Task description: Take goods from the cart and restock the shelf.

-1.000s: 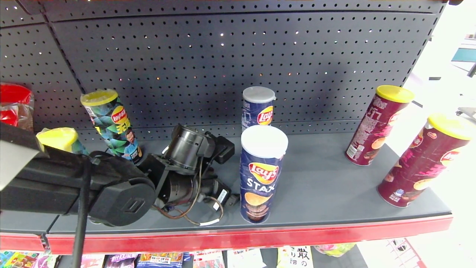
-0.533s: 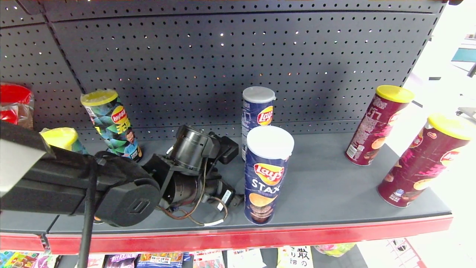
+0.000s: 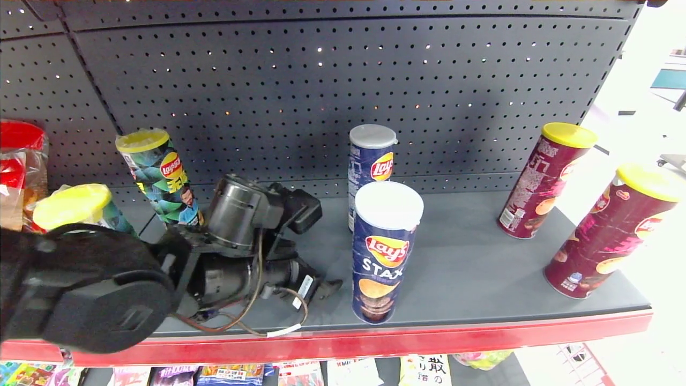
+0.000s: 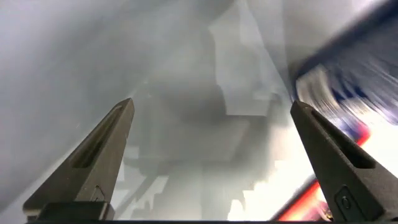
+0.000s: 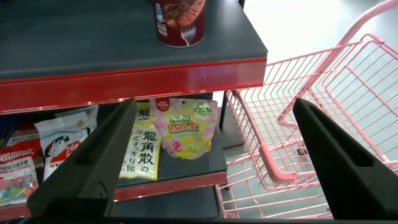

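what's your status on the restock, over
Left gripper open, empty, beside the front blue can. Right gripper open, empty, low by the pink cart. Can upright at the shelf front edge, second blue can right behind it.

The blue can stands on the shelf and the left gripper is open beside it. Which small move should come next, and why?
Probably draw the left gripper back off the shelf, away from the front blue can. The can stands upright, apart from the open fingers, so this placement looks done; the pink cart waits beside the lower shelves.
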Tool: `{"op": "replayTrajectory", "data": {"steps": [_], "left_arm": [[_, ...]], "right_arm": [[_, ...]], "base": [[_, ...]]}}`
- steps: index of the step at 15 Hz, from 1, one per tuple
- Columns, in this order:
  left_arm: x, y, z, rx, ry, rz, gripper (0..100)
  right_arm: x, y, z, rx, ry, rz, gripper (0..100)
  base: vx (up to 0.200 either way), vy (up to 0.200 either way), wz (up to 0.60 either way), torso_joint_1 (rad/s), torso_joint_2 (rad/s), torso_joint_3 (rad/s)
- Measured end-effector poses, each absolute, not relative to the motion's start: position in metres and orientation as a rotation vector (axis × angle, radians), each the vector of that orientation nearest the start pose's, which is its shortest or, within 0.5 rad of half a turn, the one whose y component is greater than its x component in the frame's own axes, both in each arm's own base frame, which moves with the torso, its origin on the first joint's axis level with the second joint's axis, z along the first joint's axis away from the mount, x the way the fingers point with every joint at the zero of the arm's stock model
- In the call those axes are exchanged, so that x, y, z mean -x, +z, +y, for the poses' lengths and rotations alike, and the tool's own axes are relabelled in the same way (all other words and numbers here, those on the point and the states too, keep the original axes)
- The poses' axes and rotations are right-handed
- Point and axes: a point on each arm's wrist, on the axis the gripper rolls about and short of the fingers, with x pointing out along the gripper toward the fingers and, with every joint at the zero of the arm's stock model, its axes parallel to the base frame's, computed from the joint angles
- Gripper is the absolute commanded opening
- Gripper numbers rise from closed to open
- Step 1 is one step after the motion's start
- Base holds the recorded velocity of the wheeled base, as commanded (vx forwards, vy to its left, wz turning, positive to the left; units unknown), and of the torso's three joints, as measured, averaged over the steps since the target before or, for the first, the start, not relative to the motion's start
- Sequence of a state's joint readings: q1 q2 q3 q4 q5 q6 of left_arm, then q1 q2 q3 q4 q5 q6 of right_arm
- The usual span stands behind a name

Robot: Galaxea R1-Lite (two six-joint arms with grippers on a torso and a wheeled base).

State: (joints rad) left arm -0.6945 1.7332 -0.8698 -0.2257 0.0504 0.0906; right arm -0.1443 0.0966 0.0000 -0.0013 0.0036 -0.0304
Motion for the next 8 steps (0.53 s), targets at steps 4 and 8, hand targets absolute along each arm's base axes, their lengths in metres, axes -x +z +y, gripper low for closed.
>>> {"op": "replayTrajectory", "data": {"steps": [4, 8], "left_arm": [[-0.173, 0.185, -0.146, -0.287, -0.665, 0.468, 100], [-0.094, 0.200, -0.079, -0.265, -0.666, 0.380, 100]], "right_arm": [[0.015, 0.077, 0.002, 0.024, -0.124, 0.099, 100], [0.015, 0.077, 0.002, 0.027, -0.075, 0.099, 100]], "base": [[0.000, 0.000, 0.00, 0.000, 0.00, 0.000], [0.000, 0.000, 0.00, 0.000, 0.00, 0.000]]}}
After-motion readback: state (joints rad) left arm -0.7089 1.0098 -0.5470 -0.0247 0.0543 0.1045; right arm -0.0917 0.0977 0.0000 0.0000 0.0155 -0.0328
